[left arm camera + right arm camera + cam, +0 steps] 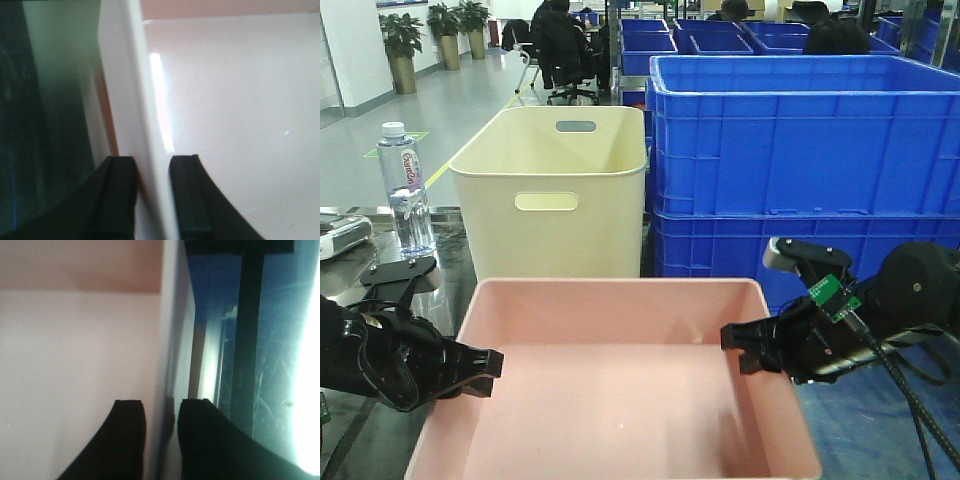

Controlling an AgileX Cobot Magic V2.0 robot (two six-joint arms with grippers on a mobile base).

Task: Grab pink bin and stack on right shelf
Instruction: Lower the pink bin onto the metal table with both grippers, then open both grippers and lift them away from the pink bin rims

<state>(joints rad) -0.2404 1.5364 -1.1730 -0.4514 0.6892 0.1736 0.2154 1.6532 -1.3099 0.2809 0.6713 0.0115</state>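
Gripping, left: the left gripper (485,366), lower left of the front view, has its jaws pinched on the pink bin (620,400) wall, one finger inside and one outside.
Gripping, right: the right gripper (740,346), right of centre, looks clamped the same way across the opposite wall.
Bin position: bottom centre, spanning the two arms, with the right shelf (842,438) showing dark blue at lower right. I cannot tell whether it is lifted or resting.
Risk, slip: the walls are thin, smooth and sloping, so either pinch could slide off and drop that side.
Risk, mismatch: arms moving out of step would twist the bin or flex a wall out of its jaws.
Risk, collision: the cream tub (555,170) sits just behind the bin's far rim, so a forward push would shove it. The water bottle (405,185), at middle left, could topple.
Pink bin contents: nothing, bare floor.
Cream tub contents: none seen, bottom hidden.
Blue crates (800,130): stacked at upper right, interiors hidden.
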